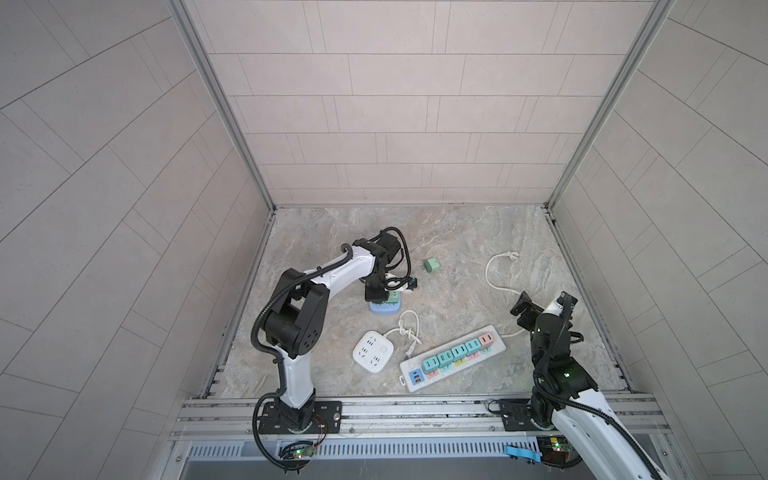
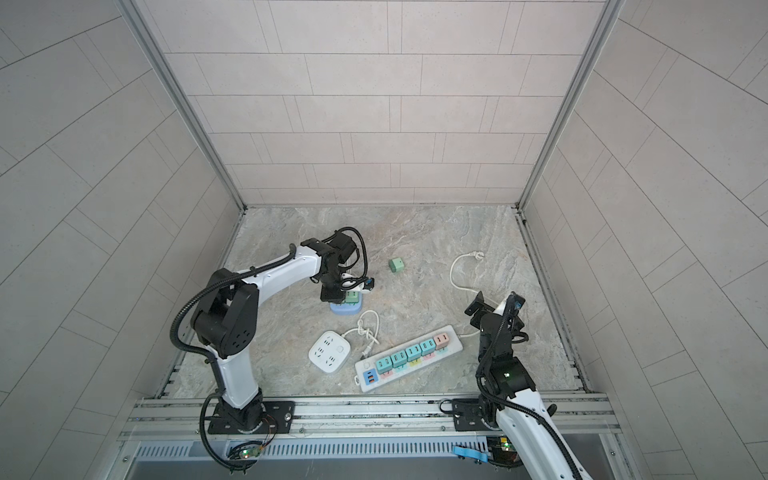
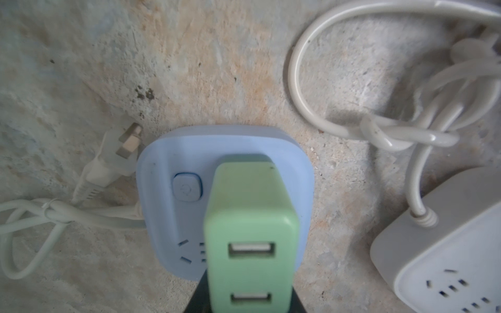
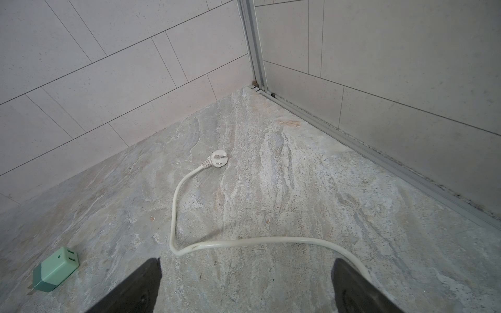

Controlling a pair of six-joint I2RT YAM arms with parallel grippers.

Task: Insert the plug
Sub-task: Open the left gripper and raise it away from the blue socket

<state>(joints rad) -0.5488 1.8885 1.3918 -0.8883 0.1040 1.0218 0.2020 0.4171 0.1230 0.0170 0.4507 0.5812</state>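
Note:
My left gripper [image 3: 250, 298] is shut on a light green plug [image 3: 250, 230] with two USB ports, its dark fingers [image 3: 198, 298] on either side. The plug stands on the face of a blue square socket [image 3: 168, 162], beside its power button; the prongs are hidden. Both top views show the plug [image 1: 392, 297] [image 2: 351, 296] on the blue socket [image 1: 384, 309] [image 2: 345, 310] under the left gripper [image 1: 386, 297]. My right gripper [image 4: 244, 287] [image 1: 524, 305] hangs open above the table's right side, holding nothing.
A second green plug [image 1: 432, 264] [image 4: 55, 269] lies loose behind. A white square socket [image 1: 373, 351] [image 3: 447, 257] with knotted cable sits in front. A long power strip [image 1: 409, 366] carries several coloured plugs; its white cable [image 4: 244, 241] ends at a white plug [image 4: 218, 160].

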